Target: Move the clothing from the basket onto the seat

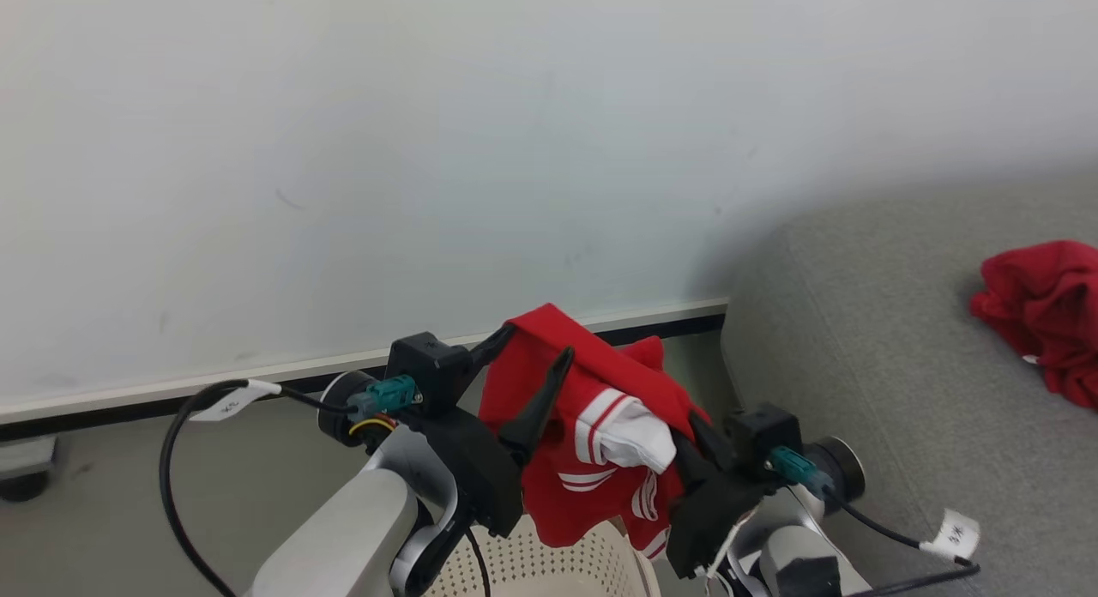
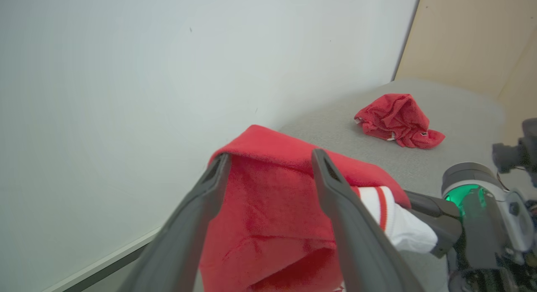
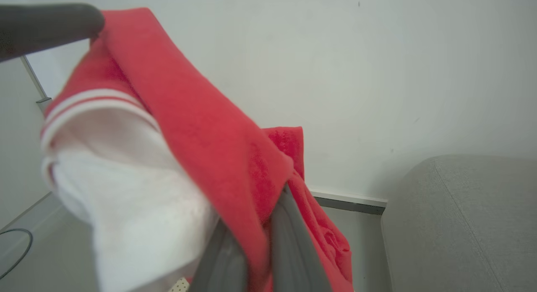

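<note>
Held thing: a soft red fabric jersey with white striped trim (image 1: 566,494) hangs in the air above the cream perforated plastic basket (image 1: 558,563), with its lower edge near the rim.
Right gripper (image 1: 696,432): the fingers are pinched shut on the jersey's lower right part, beside the white cuff.
Left gripper (image 1: 536,344): the fingers are spread wide and grip nothing; the jersey's top fold lies against their tips.
Long axis: the top fold slopes from the left fingertips down to the right gripper, and the rest drapes downward.
Destination: the large grey woven upholstered seat (image 1: 858,348) lies to the robot's right, beyond the right gripper, so the right arm is nearer.
Already there: a crumpled red garment (image 1: 1042,310) rests on the seat, well apart from the held jersey.
Judgement: carrying it rightward with the right arm alone looks enough, provided the fold slips off the left fingertips.
</note>
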You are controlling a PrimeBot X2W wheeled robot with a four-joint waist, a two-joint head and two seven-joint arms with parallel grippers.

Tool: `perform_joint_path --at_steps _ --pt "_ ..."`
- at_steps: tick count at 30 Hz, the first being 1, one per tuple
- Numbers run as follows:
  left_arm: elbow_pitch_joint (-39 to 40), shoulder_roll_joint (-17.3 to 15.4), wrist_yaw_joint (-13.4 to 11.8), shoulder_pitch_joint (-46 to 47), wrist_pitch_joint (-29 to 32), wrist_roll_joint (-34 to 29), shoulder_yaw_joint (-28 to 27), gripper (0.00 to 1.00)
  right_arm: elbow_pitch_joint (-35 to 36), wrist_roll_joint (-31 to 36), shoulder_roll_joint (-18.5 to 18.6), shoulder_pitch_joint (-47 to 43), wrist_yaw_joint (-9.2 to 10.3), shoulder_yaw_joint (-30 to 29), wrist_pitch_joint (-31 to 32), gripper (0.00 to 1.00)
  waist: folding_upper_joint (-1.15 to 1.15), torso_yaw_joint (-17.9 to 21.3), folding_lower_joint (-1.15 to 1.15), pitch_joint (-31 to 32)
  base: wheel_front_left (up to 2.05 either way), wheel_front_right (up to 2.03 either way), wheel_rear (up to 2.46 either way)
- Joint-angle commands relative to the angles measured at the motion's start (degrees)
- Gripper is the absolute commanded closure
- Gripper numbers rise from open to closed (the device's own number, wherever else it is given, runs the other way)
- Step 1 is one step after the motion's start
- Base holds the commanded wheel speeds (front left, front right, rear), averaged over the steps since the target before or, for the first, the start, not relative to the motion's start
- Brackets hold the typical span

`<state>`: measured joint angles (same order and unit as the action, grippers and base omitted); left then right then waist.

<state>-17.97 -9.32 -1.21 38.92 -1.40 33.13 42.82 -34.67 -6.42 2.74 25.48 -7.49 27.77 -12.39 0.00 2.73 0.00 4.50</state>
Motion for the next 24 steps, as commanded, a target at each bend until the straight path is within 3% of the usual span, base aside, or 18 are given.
perform_joint_path --at_steps 1,16,20,24 --pt "0.29 -0.30 -0.39 -1.49 -0.71 -0.27 0.15 0.00 1.20 -0.20 0.05 -1.95 -0.01 -1.36 -0.41 1.00 0.00 4.25 0.00 -1.02 0.00 0.00 0.00" --pt "2.35 -5.78 -3.76 -11.31 -5.92 0.57 -1.64 0.00 20.96 6.43 -0.01 -16.50 -0.01 -11.49 4.83 1.00 0.00 23.18 0.00 -5.31 0.00 0.00 0.00" --pt "3.52 -7.45 -4.38 -13.52 -7.73 0.37 -2.11 0.00 25.33 6.80 -0.03 -19.37 -0.01 -13.34 6.28 1.00 0.00 26.94 0.00 -6.41 0.00 0.00 0.00" --pt "4.73 -8.23 -4.96 -14.27 -8.03 0.23 -2.27 0.00 28.56 6.44 -0.02 -22.12 -0.01 -15.69 6.78 1.00 0.00 28.07 0.00 -8.11 0.00 0.00 0.00"
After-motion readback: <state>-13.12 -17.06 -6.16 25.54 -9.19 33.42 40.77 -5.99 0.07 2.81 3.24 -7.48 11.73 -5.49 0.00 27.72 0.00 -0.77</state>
